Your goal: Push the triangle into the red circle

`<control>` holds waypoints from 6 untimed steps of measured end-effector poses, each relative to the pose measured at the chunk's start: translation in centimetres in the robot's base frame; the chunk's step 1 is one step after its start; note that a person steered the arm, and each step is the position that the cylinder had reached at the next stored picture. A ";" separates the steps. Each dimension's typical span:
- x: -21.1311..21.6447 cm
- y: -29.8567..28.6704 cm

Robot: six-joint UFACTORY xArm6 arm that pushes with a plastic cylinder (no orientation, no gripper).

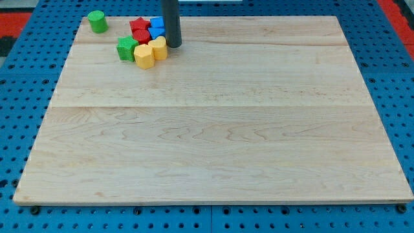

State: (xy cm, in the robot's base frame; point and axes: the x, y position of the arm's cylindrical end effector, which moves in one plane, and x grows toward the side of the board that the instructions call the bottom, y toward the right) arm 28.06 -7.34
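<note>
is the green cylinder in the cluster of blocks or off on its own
On its own. The green cylinder stands apart at the view's top left, bare board between it and the cluster by my tip.

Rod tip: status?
My tip at cluster's right edge, beside yellow block. Blue blocks partly hidden, triangle unconfirmed; red blocks adjacent. Green star packed in; green cylinder apart.

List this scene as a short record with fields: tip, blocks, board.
tip: my tip sits at the cluster's right edge, beside the blue blocks
cluster: red star, second red block, green block, two yellow blocks
apart: green cylinder, at the view's top left
board: wooden board
</note>
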 end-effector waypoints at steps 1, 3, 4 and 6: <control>-0.7 3.0; -3.1 2.4; -2.2 -1.2; -1.9 -2.2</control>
